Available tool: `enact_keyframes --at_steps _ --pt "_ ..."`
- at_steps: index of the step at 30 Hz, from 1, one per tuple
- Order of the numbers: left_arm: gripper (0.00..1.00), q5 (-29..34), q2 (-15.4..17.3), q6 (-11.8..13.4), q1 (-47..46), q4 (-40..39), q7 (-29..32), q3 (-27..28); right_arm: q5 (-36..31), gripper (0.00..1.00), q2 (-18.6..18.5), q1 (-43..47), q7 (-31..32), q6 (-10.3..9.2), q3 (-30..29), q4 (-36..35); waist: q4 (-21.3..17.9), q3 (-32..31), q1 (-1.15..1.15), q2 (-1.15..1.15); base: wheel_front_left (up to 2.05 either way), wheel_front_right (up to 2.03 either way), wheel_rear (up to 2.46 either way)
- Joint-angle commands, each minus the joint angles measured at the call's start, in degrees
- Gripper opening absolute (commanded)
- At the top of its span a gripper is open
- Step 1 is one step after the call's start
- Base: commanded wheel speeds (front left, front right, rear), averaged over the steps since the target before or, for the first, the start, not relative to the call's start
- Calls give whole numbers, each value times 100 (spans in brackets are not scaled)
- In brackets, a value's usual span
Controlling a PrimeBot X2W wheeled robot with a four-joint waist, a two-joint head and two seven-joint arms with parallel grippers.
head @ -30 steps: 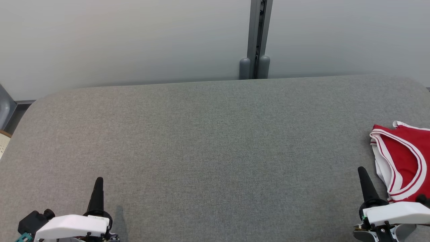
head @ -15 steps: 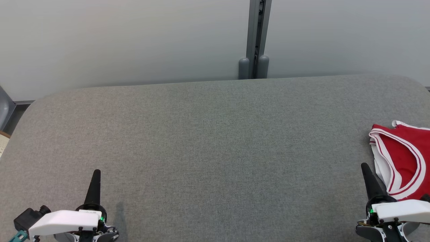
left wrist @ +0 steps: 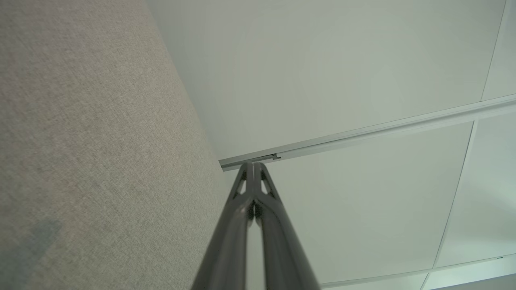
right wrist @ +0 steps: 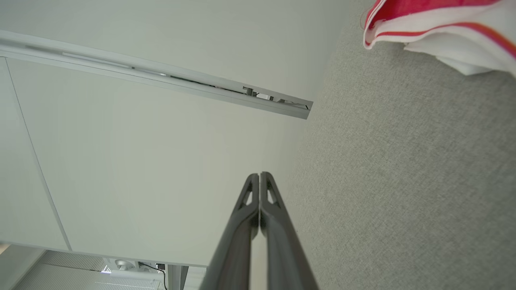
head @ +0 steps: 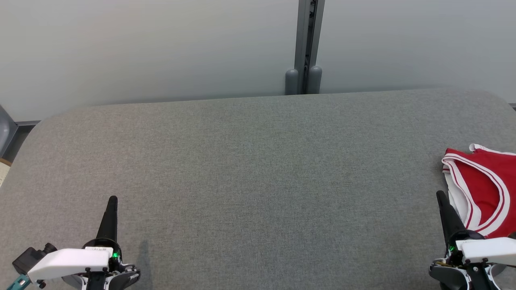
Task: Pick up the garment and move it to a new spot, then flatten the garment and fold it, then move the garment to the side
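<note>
The garment [head: 485, 183] is red with white fabric and red-and-white striped trim. It lies bunched at the far right of the grey padded table [head: 258, 161], cut off by the frame edge. In the right wrist view the garment [right wrist: 435, 22] shows at the top right corner. My right gripper [head: 440, 195] stands shut just left of the garment's white edge, close to it, with nothing between its fingers [right wrist: 260, 175]. My left gripper [head: 112, 199] is shut and empty near the table's front left, and its closed fingertips [left wrist: 253, 165] point towards the pale wall.
A pale wall with a grey vertical post [head: 305, 46] stands behind the table's far edge. The table's rounded left corner drops off to a grey fixture [head: 5, 135] at the left border. The wide grey surface between the two grippers is bare fabric.
Both grippers have risen slightly, still shut. The whole picture shifted a little, so the camera moved. The garment lies as before.
</note>
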Motion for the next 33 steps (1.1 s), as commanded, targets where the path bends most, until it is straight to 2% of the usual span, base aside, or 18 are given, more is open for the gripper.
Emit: enact_keyframes --at_steps 1,27,33 --pt "0 -143 36 -49 -151 -70 48 40 172 0 -51 -98 52 2 -34 -72 -2 0 0 0 0 0 0" --pt "0 -1187 47 -161 -261 -229 311 143 1319 0 -64 -101 333 2 -151 -249 -34 7 0 0 0 0 0" --pt "0 -1194 47 -161 -249 -226 322 142 1315 0 -65 -101 333 2 -153 -250 -35 7 0 0 0 0 0"
